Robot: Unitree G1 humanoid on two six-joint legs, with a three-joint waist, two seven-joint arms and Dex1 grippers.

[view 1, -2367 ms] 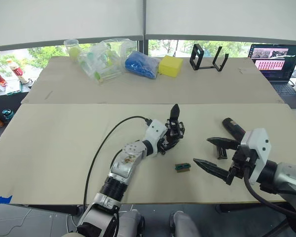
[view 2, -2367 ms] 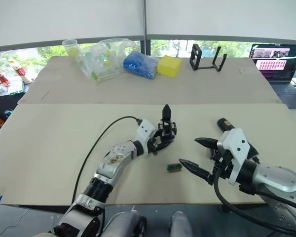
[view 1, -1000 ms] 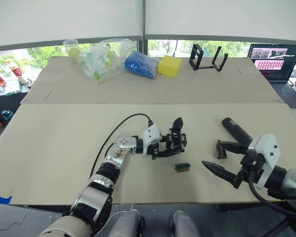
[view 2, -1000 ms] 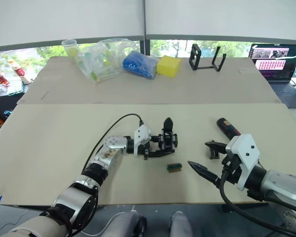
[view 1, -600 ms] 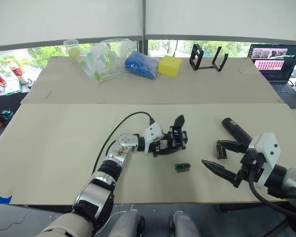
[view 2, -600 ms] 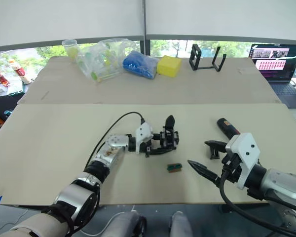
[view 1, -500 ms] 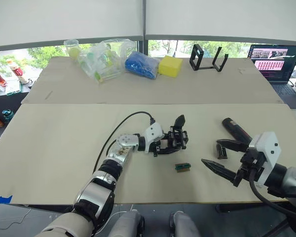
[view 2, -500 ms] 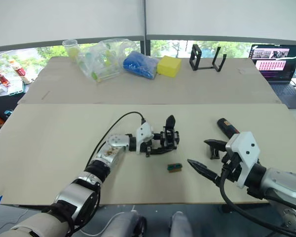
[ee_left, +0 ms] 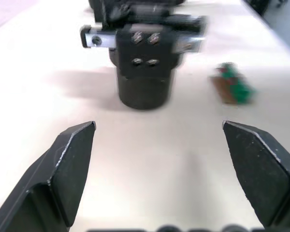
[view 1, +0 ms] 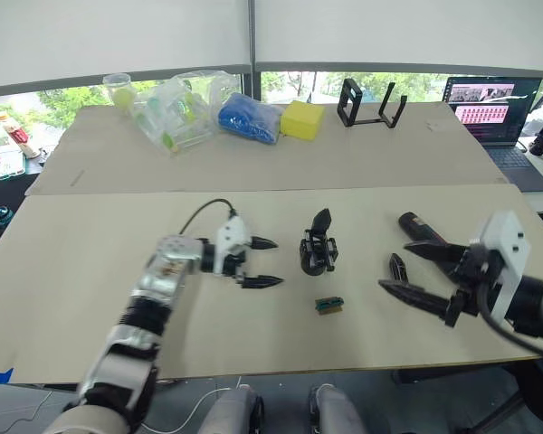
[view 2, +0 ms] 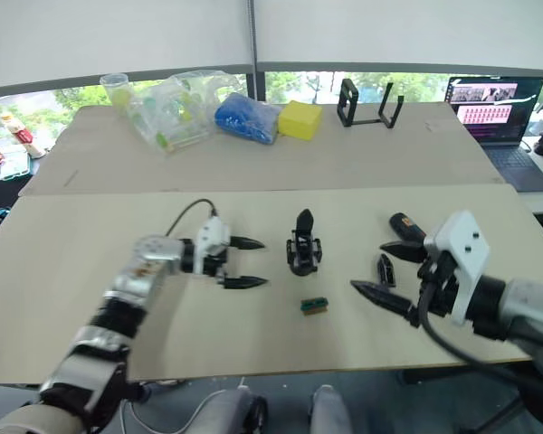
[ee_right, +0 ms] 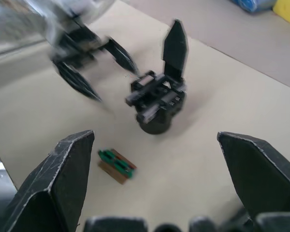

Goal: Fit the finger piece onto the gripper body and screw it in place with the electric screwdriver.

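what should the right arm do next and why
Probably lower the open right gripper onto the finger piece and close on it. The piece lies loose on the table, the gripper body stands free, and the left gripper is open beside it.

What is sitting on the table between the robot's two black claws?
The gripper body stands upright between the open left gripper and open right gripper, with a tiny green-and-tan block just in front of it, in the head views.
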